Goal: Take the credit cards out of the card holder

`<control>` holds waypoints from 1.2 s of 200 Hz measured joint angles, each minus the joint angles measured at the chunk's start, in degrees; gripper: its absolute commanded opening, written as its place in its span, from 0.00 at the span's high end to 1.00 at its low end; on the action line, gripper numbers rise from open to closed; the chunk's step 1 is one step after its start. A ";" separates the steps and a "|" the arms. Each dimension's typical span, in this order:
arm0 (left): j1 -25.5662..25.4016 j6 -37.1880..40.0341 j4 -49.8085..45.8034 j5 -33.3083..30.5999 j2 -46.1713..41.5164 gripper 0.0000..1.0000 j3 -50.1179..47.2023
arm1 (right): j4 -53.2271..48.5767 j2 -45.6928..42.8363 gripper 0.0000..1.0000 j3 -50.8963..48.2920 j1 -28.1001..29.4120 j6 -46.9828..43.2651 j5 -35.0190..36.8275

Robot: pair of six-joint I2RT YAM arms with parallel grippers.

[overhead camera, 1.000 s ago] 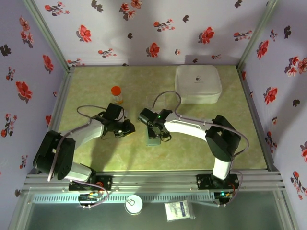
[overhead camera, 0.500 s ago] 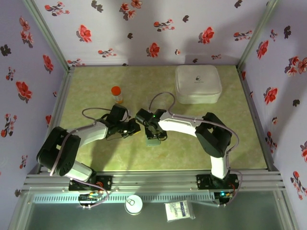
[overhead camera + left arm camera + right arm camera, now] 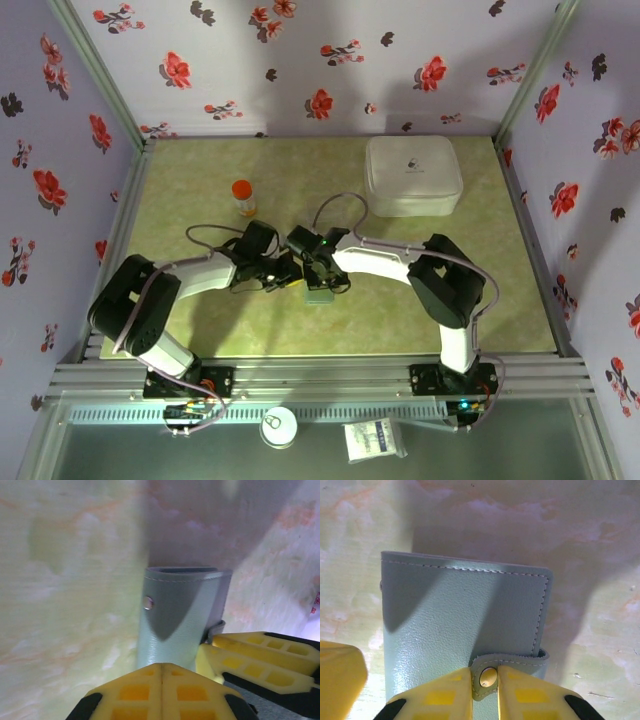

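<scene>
Where the arms converge in the top view, the left pincer [image 3: 285, 277] and right pincer [image 3: 320, 278] sit nearly tip to tip, with the holder [image 3: 320, 294] just beneath the right one's tips. At the left wrist, the left pincer [image 3: 161, 672] is pressed together at the holder's [image 3: 175, 615] near edge, the right pincer [image 3: 212, 652] just beside it. At the right wrist, the right pincer [image 3: 486, 682] pinches the snap tab [image 3: 487, 672]; the closed holder [image 3: 465, 610] lies flat ahead.
</scene>
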 measured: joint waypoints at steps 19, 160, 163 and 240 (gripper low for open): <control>-1.11 0.00 -0.35 0.17 0.46 1.00 1.53 | 1.11 -0.72 0.89 -0.96 -0.15 -0.17 -0.28; -1.79 -1.66 3.19 2.47 6.67 1.00 1.79 | 2.45 -2.19 1.00 -2.58 -0.57 -0.24 -0.09; -1.73 -1.64 3.39 2.58 6.75 1.00 1.68 | 2.34 -2.21 1.00 -2.58 -0.57 -0.24 0.09; -1.44 -1.44 7.89 5.16 8.20 1.00 0.57 | 0.28 -3.45 1.00 -2.62 -0.09 -0.22 4.07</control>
